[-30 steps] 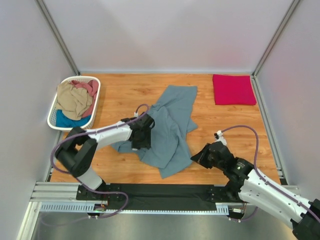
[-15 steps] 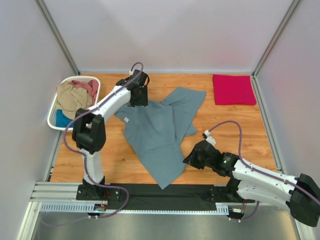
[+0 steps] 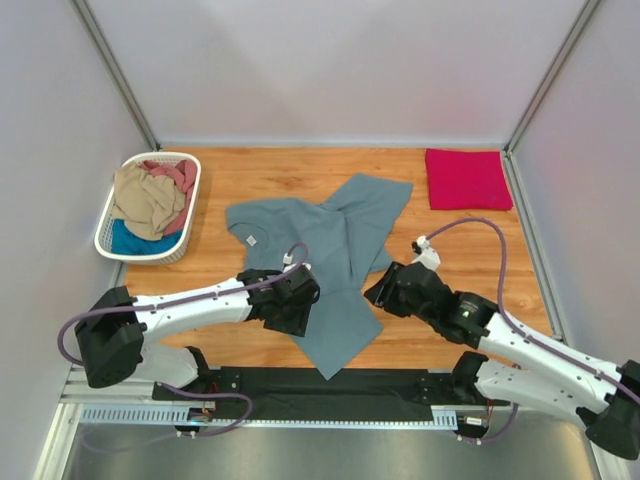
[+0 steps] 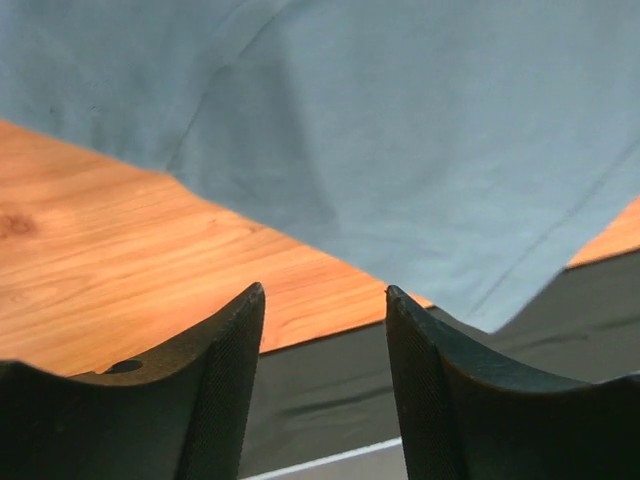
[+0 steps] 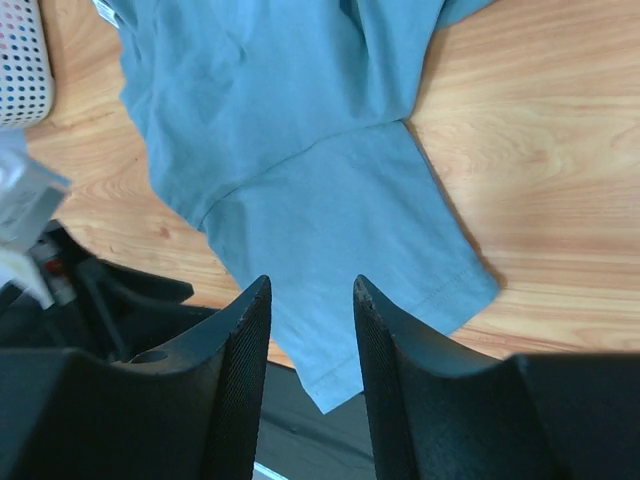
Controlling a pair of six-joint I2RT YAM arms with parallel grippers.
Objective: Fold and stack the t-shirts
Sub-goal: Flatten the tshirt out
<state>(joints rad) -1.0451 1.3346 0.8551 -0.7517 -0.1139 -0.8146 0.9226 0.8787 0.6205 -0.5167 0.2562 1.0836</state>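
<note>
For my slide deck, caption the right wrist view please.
Open right gripper above a grey-blue t-shirt lying creased on the wooden table, white basket at upper left.

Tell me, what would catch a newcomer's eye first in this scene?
A large slate grey-blue fabric t-shirt lies spread and rumpled mid-table, with the left fingers and right fingers open and empty by its near end. A neatly folded crimson-pink shirt sits at the far right corner of the wooden table. A white slatted basket at the far left holds tan, pink and blue clothes.
</note>
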